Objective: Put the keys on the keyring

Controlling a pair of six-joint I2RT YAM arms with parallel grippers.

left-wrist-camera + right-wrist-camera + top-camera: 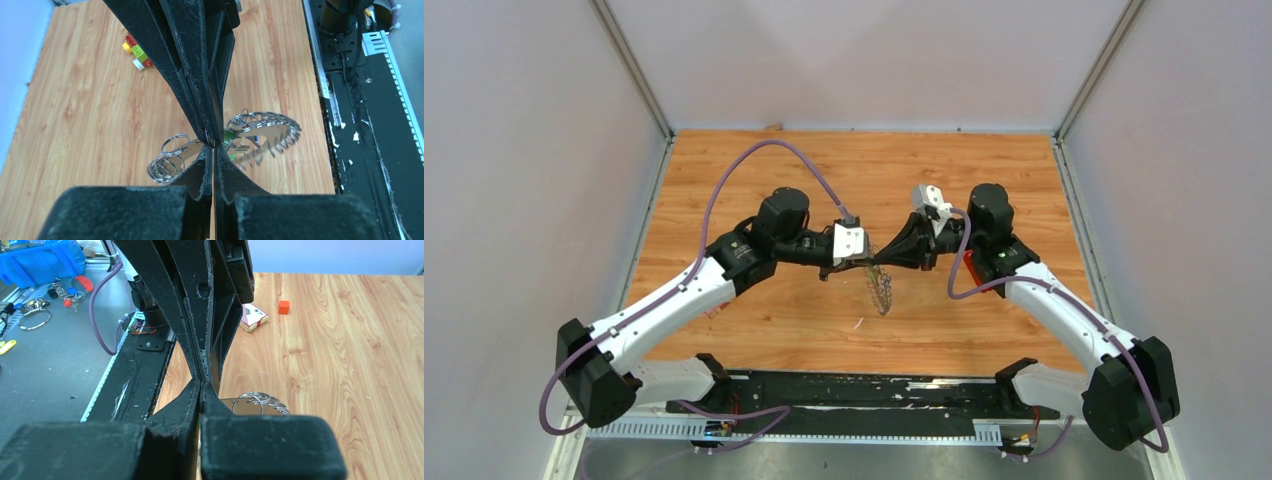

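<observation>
Clenching the left gripper [214, 146] fully, fingertip against fingertip, right at the rim of the keyring [262, 122]; not being able to tell whether pinching the metal rim itself or something small beside it; meeting the right gripper [201, 384] nose to nose, that one squeezed tight too and gripping the keyring's rim at the same spot; holding the keyring up off the wooden table [824, 330], hanging tilted just below both sets of tips, its fan of silver loops spreading to either side of the pinch; showing a green key [229, 136] just right of the left gripper's tips, tucked against the ring, and a blue key [254, 139] a little past it among the loops; not being able to tell whether threaded on or merely resting there; lying well beyond the left gripper and to its left, a cluster of small coloured blocks [136, 52]; lying beyond the right gripper, slightly to its right, a red-and-white card box [253, 316]; sitting near that box, further right, an orange cube [283, 307].
</observation>
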